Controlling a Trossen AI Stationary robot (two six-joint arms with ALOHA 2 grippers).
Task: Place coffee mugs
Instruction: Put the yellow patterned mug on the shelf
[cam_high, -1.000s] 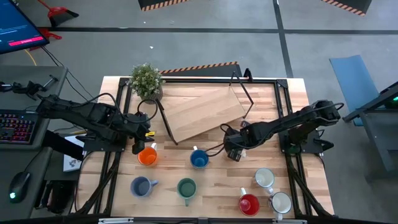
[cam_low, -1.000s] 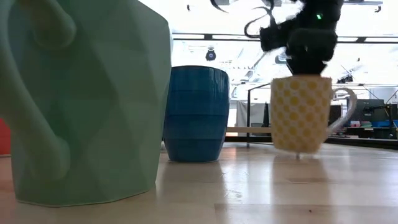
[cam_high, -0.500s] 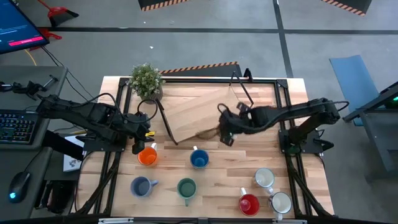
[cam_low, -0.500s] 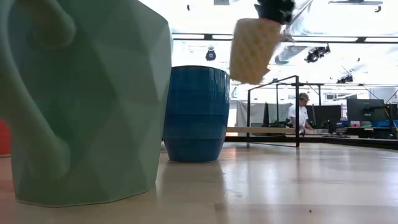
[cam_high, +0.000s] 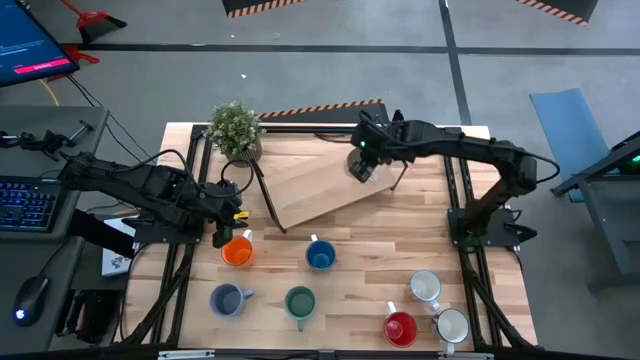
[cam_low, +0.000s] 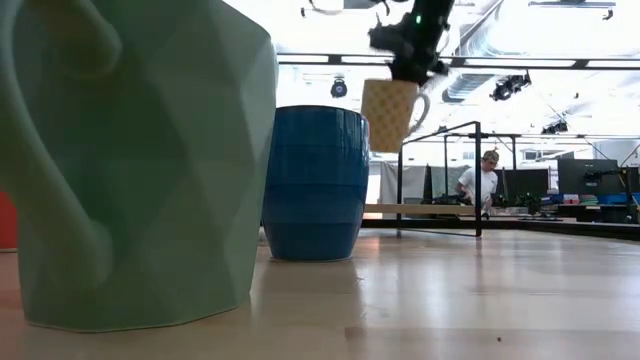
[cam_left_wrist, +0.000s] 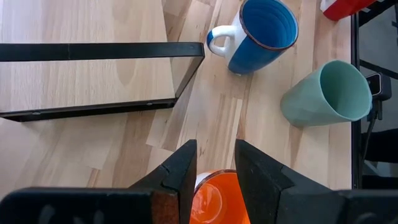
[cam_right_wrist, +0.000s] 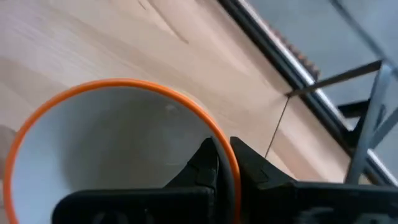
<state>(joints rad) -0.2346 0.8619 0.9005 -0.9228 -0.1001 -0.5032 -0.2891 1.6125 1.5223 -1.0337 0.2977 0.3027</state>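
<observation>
The right arm reaches long across the far side of the table, and its right gripper hangs over the raised wooden shelf. Its jaws are pinched nearly shut on the rim of the cream mug, one finger inside the cup and one outside. Below the jaws the mug hangs in the air, clear of any surface, with its handle turned to one side. It has a dotted pattern outside, a smooth white inside and an orange lip.

The left arm is held bent well above the table's left side. The left gripper has its jaws closed to a narrow gap over the glossy orange mug; they hang well above it, without touching it.

Beyond the left jaws stand the ribbed bright blue mug and the faceted green mug.

Half a second ago the cream mug hung tilted nearer the blue one; it has since been carried farther back over the shelf, while the left arm has stayed put.
</observation>
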